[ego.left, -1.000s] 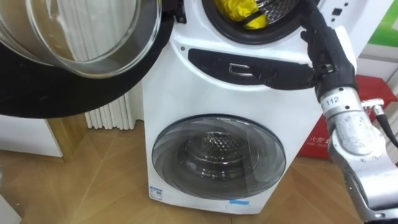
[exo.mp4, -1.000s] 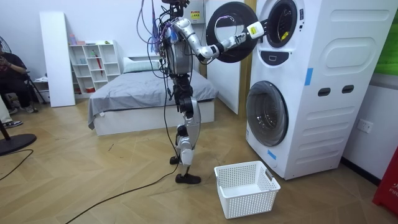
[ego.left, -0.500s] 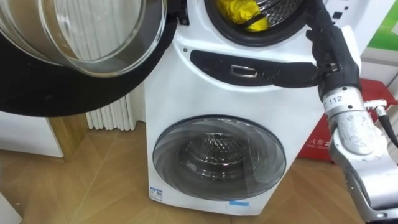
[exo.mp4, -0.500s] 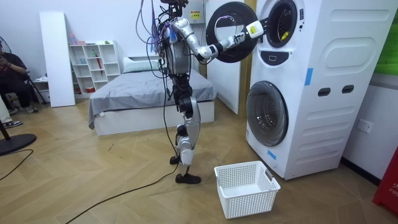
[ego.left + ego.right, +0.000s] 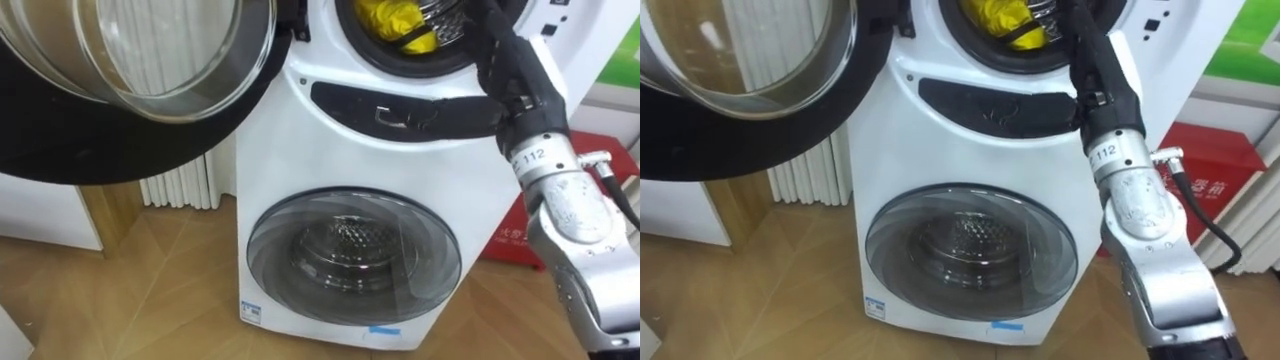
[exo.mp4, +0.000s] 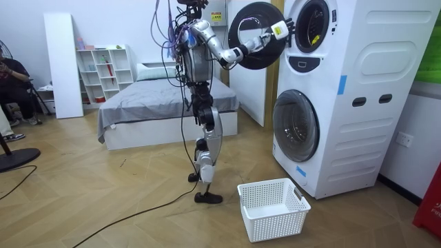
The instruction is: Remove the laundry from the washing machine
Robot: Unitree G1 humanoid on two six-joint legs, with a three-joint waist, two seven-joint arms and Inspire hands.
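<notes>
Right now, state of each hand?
Left hand: cannot be told.
Right hand: at the upper drum's mouth near the yellow cloth, open.

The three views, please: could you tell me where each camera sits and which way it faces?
Left eye view: on the head, looking down the washing machine; right hand at the upper drum.
Right eye view: beside it, same scene; yellow cloth shared.
Room view: across the floor, facing the standing robot, machine and basket.
</notes>
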